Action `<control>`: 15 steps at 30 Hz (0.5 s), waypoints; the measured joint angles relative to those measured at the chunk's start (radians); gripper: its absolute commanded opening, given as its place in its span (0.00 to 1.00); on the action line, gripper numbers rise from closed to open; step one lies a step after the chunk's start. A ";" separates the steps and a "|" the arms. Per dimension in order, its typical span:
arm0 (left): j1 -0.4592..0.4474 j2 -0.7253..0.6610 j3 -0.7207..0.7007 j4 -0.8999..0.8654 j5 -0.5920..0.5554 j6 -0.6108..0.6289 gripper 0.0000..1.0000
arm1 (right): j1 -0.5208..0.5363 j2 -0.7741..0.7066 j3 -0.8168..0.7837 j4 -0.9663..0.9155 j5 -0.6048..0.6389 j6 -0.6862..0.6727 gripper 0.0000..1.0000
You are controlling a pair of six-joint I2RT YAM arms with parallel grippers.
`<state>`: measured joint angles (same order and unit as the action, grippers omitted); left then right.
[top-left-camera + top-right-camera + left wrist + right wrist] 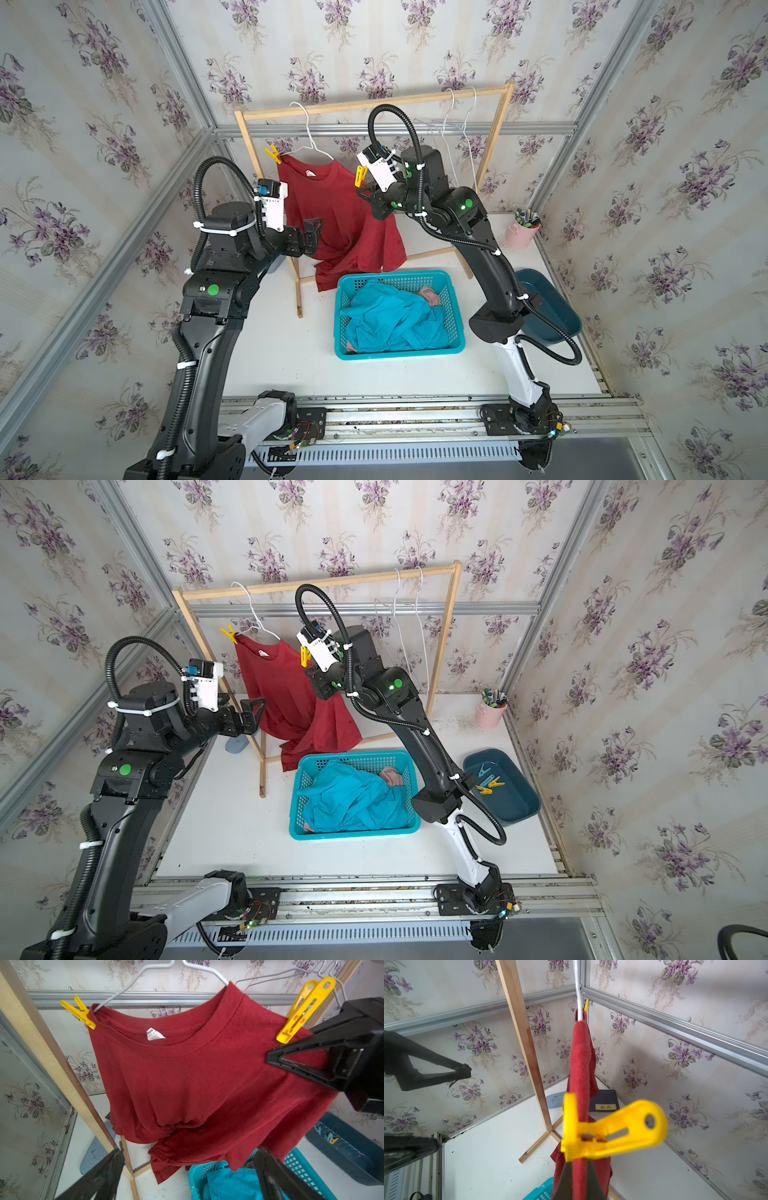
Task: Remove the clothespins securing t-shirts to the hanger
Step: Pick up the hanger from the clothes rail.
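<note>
A dark red t-shirt [336,216] [197,1084] hangs on a white wire hanger [309,133] from the wooden rack. A yellow clothespin [272,154] [80,1012] clips its left shoulder. Another yellow clothespin [360,176] [608,1132] clips its right shoulder. My right gripper [360,192] [579,1167] is shut on the red cloth edge just below that clothespin. My left gripper [311,237] [189,1150] stands open in front of the shirt's lower left side, holding nothing. A turquoise t-shirt [390,320] and a pink one [430,296] lie in the basket.
The turquoise basket [399,353] sits below the rack [374,102]. A dark teal bin [519,808] at the right holds several loose clothespins [488,783]. Two bare hangers [457,124] hang at the rack's right end. A pink cup [521,232] of pens stands behind.
</note>
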<state>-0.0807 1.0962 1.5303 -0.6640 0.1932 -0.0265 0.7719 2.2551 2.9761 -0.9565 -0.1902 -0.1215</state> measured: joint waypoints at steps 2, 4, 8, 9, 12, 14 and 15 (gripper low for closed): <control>0.001 -0.001 0.000 0.000 0.000 0.000 0.99 | 0.000 -0.015 0.000 -0.019 0.006 -0.008 0.00; 0.001 -0.002 0.000 0.000 0.000 -0.001 0.99 | 0.000 -0.036 0.000 -0.031 0.019 -0.013 0.00; 0.001 -0.003 0.001 0.000 0.000 -0.003 0.99 | -0.001 -0.087 0.001 -0.041 0.022 -0.016 0.00; 0.001 -0.003 0.002 0.000 0.000 -0.005 0.99 | -0.001 -0.099 0.001 -0.043 0.025 -0.019 0.00; 0.001 0.000 0.006 0.000 0.002 -0.011 0.99 | -0.001 -0.131 0.003 -0.042 0.030 -0.032 0.00; 0.001 0.001 0.011 0.000 0.007 -0.014 0.99 | 0.000 -0.146 0.004 -0.043 0.034 -0.039 0.00; 0.001 0.001 0.013 0.000 0.009 -0.016 0.99 | 0.000 -0.153 0.004 -0.043 0.034 -0.041 0.00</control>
<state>-0.0799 1.0973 1.5436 -0.6640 0.2020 -0.0425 0.7715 2.1025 2.9803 -1.0000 -0.1562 -0.1623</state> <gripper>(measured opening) 0.993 0.049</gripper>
